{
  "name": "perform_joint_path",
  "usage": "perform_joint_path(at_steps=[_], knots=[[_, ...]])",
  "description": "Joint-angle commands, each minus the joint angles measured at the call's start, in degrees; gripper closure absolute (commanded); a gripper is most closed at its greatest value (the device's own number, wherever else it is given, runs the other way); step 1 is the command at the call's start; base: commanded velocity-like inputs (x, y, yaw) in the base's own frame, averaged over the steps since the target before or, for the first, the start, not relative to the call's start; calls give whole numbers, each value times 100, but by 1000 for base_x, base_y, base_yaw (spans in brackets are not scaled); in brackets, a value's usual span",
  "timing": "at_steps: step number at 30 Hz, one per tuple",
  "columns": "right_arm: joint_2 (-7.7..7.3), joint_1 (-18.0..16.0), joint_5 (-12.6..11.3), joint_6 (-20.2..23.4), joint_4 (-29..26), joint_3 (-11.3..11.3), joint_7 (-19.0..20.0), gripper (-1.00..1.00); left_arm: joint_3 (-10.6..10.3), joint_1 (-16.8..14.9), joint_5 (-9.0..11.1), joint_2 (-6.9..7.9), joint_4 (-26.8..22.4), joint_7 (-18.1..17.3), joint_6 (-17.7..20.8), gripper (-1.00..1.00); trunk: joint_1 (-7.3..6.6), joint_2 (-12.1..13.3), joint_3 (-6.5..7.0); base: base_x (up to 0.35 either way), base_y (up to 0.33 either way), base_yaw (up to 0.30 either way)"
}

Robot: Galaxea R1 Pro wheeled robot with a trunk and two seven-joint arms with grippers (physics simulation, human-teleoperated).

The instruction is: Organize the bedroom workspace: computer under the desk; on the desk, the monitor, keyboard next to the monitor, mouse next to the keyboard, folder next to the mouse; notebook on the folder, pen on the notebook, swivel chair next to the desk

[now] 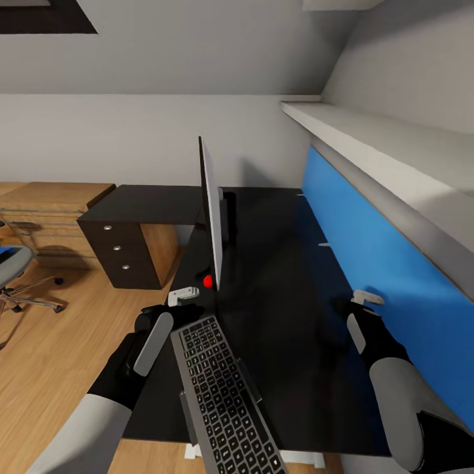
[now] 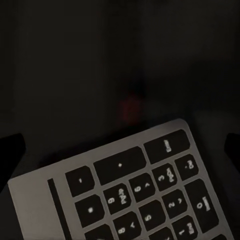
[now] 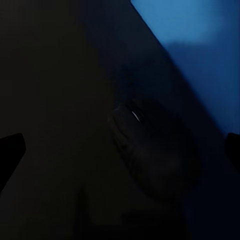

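The black worktop (image 1: 276, 276) stretches along the blue wall panel, with a dark drawer block at its far end. The monitor (image 1: 210, 210) stands upright on it, seen edge-on, a thin light-grey slab with a red dot at its lower corner. The silver-grey keyboard (image 1: 224, 395) with dark keys lies just in front of the monitor, its near end overhanging the worktop's edge. The dark rounded mouse (image 3: 150, 155) sits on the worktop close to the blue panel. The swivel chair (image 1: 16, 276) stands well off, to the left of the drawer block.
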Motion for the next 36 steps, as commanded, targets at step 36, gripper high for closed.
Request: perform_joint_path(at_steps=[36], knots=[[-9, -3, 17, 23, -7, -12, -2, -100, -6, -4, 60, 4, -1, 63, 12, -100, 0, -4, -235, 1, 0, 0]])
